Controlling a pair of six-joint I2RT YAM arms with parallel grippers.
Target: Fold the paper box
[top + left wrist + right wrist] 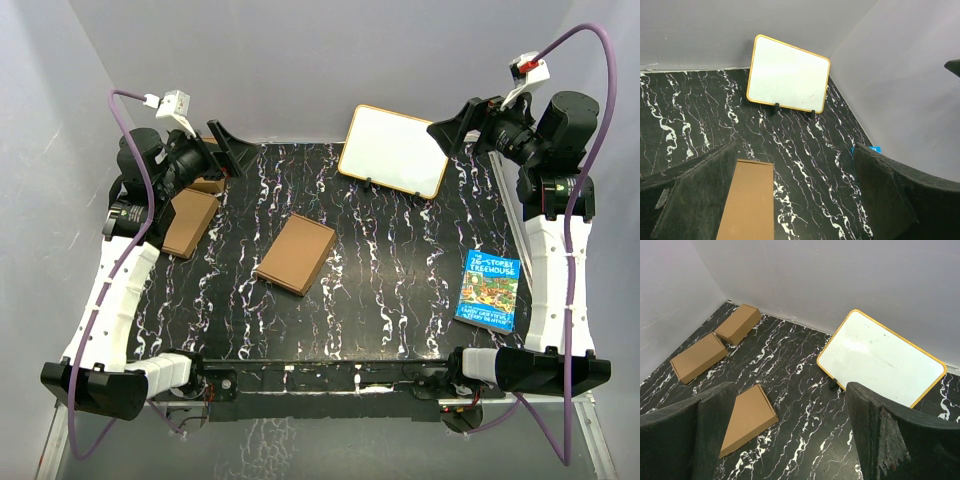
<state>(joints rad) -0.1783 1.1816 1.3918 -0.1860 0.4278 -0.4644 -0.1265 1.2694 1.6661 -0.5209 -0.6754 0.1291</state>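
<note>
The paper box (296, 253) is a flat brown cardboard mailer lying closed on the black marbled table, near the middle. It also shows in the right wrist view (747, 417), low between the fingers and far below them. My left gripper (228, 150) is raised at the back left, open and empty. My right gripper (452, 125) is raised at the back right, open and empty. Both are well away from the box. The left wrist view shows a brown carton (747, 200) by the left finger; I cannot tell which one it is.
Two other brown cartons lie at the left: a thicker one (190, 222) (699, 356) and a smaller one (208, 185) (738, 323). A yellow-framed whiteboard (393, 150) (789, 73) (881, 360) stands propped at the back. A blue book (492, 289) lies at the right.
</note>
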